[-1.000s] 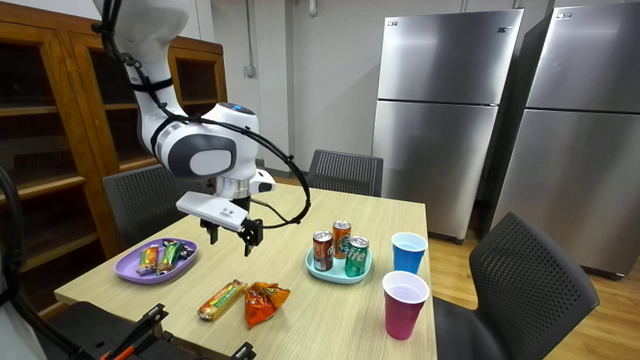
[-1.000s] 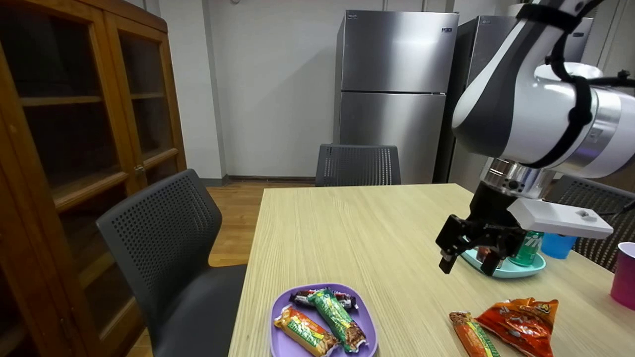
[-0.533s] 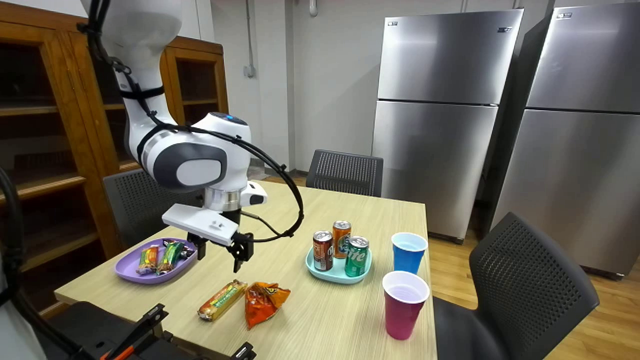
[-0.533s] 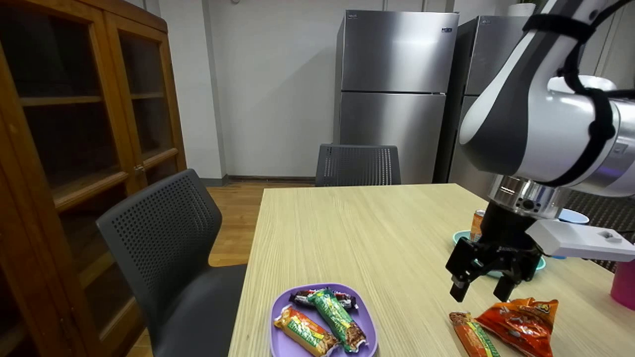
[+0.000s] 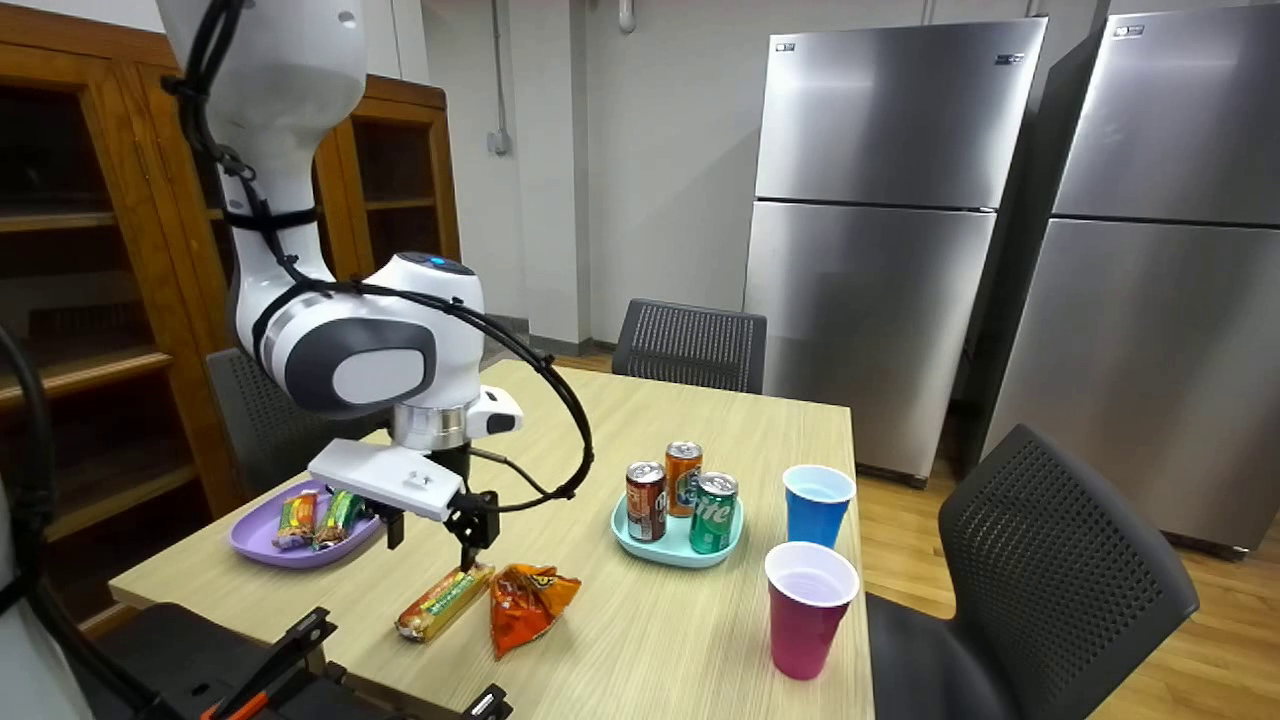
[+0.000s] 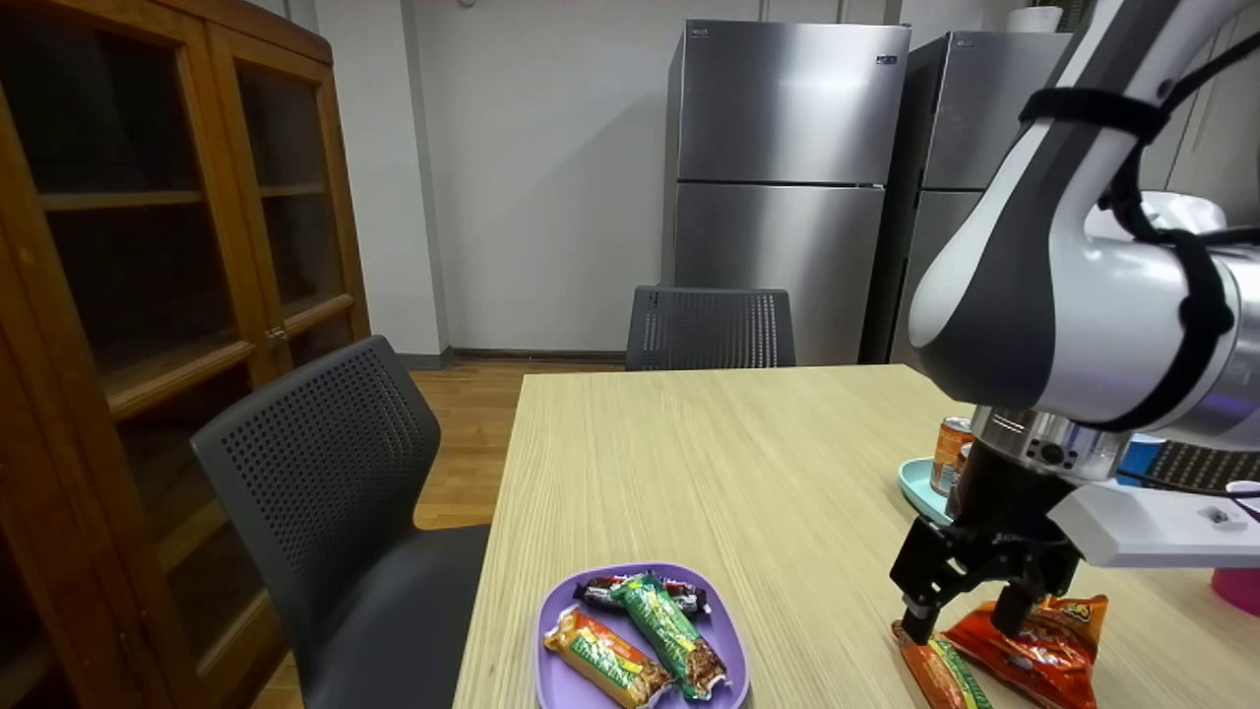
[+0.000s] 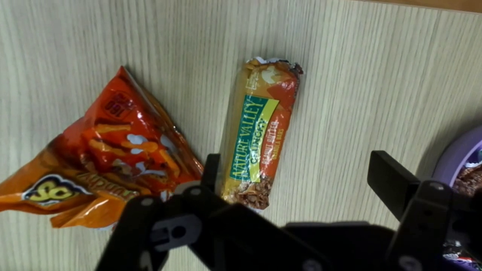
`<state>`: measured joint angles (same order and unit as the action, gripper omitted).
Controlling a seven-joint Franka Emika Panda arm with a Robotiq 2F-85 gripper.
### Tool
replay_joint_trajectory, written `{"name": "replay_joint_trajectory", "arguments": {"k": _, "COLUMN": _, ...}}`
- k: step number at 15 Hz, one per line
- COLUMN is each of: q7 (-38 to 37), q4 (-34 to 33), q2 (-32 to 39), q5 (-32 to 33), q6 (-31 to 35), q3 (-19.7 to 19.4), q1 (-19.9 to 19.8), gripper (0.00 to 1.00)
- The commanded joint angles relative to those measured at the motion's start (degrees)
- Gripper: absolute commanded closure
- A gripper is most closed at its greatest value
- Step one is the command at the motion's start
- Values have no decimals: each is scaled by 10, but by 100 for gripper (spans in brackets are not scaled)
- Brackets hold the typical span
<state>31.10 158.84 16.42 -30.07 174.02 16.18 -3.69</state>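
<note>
1. While the gripper (image 7: 299, 173) is hanging low over the table (image 6: 689, 473), its jaws are standing wide apart and holding nothing.
2. The granola bar (image 7: 260, 131) is lying there, showing between the jaws in the wrist view, beside an orange snack bag (image 7: 116, 162).
3. A purple plate (image 6: 566, 689) is holding three wrapped bars (image 6: 669, 635) nearby.

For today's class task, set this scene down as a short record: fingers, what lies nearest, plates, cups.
Fingers: open, holding nothing
Nearest: granola bar with orange snack bag beside it, both on the table
Purple plate: three wrapped bars
Teal plate: brown can, orange can, green can
Cups: blue cup, magenta cup, both upright
</note>
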Motion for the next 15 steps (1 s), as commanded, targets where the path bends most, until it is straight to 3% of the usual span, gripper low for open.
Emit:
{"name": "replay_joint_trajectory", "arguments": {"k": 1, "q7": -27, "q4": -7, "q2": 36, "q5": 2, "q6": 48, "q3": -22, "q1": 33, "gripper": 0}}
{"name": "replay_joint_trajectory", "arguments": {"k": 15, "q7": -24, "q4": -62, "q2": 136, "q5": -10, "q6": 86, "q3": -24, "q1": 25, "gripper": 0}}
